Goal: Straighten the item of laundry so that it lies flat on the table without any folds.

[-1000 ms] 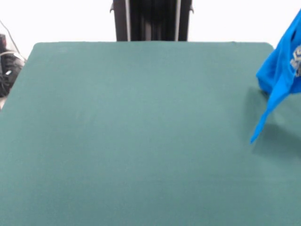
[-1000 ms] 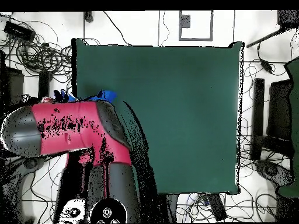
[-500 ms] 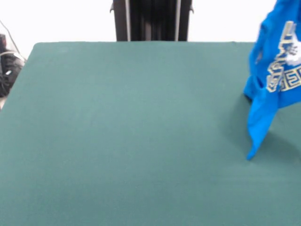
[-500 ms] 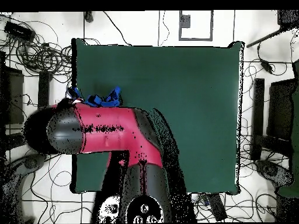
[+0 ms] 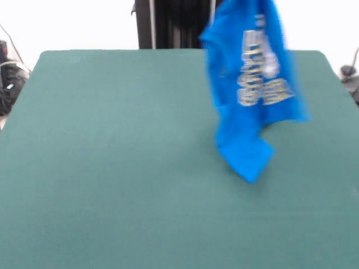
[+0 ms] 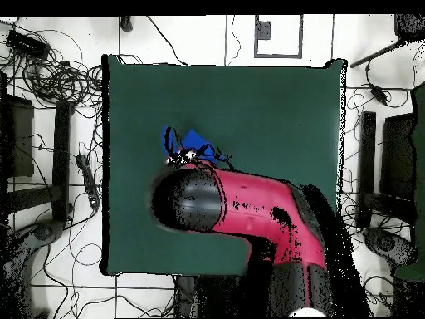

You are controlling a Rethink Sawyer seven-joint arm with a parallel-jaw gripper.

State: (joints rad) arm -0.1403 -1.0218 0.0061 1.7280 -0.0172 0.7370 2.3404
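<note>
Front view: the T-shirt [image 5: 249,89] hangs bunched and vertical from above the picture's top edge, print side toward the camera, over the far half of the desk [image 5: 112,168] and somewhat toward its right edge. Its lowest corner reaches close to the green surface; whether it touches cannot be told. The end effector is out of frame here. Suspending the garment probably lets its weight pull folds out before it is laid down.

Overhead view: the red and black arm [image 6: 249,212] extends from the bottom edge across the desk and covers most of the shirt; only a blue patch shows beyond its dark end. The end effector is hidden beneath the arm, so its state cannot be told, though the hanging shirt suggests a grip.
</note>
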